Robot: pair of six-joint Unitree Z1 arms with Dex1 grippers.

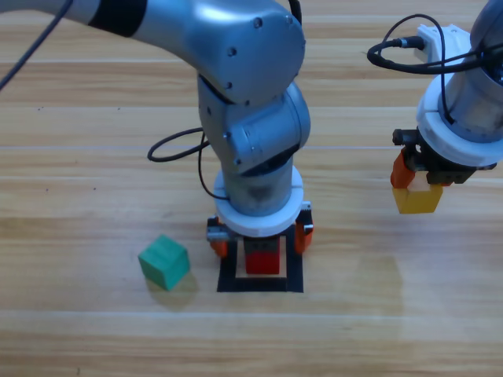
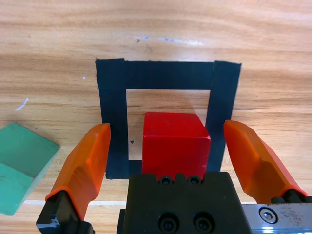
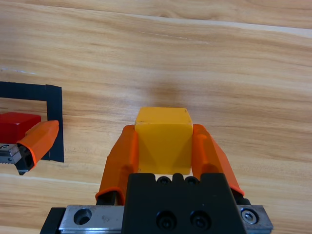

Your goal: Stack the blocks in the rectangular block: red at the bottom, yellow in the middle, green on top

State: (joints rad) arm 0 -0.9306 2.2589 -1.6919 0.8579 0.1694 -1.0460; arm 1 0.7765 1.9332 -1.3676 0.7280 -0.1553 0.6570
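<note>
Spread wide, the left gripper [image 2: 168,156] flanks the red cube [image 2: 174,144] resting inside the tape square [image 2: 113,117] mid-table, while the right gripper [image 3: 163,146] clamps the yellow cube [image 3: 162,139] aloft for stacking; green cube [image 1: 164,261] waits beside the square.

Over the tape square [image 1: 260,284]: your left gripper [image 1: 259,239] hangs there, jaws spread either side of the red cube [image 1: 262,259], blocking any way in from above.
Left of the square: the green cube [image 1: 164,261] sits near it.
Right of the square: bare table [image 1: 369,298] below your right gripper [image 1: 416,187] clamping the yellow cube [image 1: 417,199].
</note>
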